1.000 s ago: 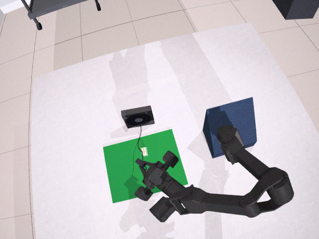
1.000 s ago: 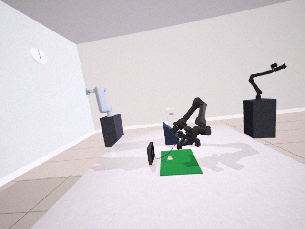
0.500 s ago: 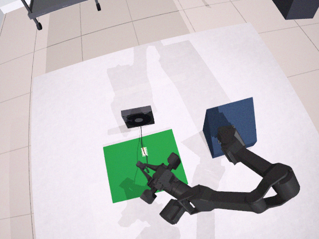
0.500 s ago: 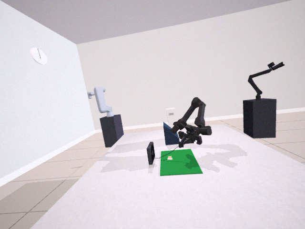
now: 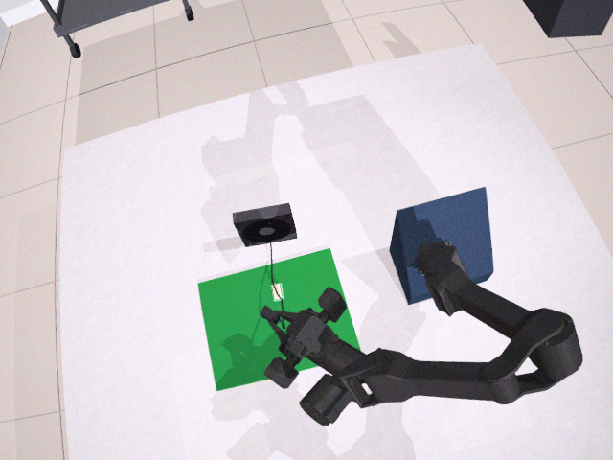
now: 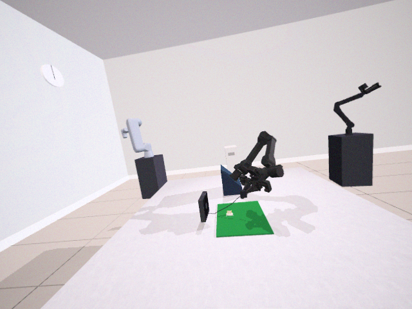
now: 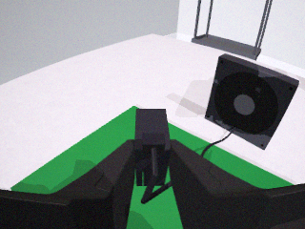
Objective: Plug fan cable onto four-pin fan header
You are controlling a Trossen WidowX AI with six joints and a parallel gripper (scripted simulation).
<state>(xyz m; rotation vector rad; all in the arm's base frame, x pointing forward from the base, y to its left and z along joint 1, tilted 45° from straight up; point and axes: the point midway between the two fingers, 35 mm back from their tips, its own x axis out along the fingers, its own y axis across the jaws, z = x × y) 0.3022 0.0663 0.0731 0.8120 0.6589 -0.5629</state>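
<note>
Black plug (image 7: 152,126) pinched in the hand (image 5: 275,321) (image 6: 243,194) (image 7: 152,147), no legible writing on it.

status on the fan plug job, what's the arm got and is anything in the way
Black gripper shut on black rectangular plug, held above green board; white header unplugged; thin black cable crosses over header in top view.
</note>
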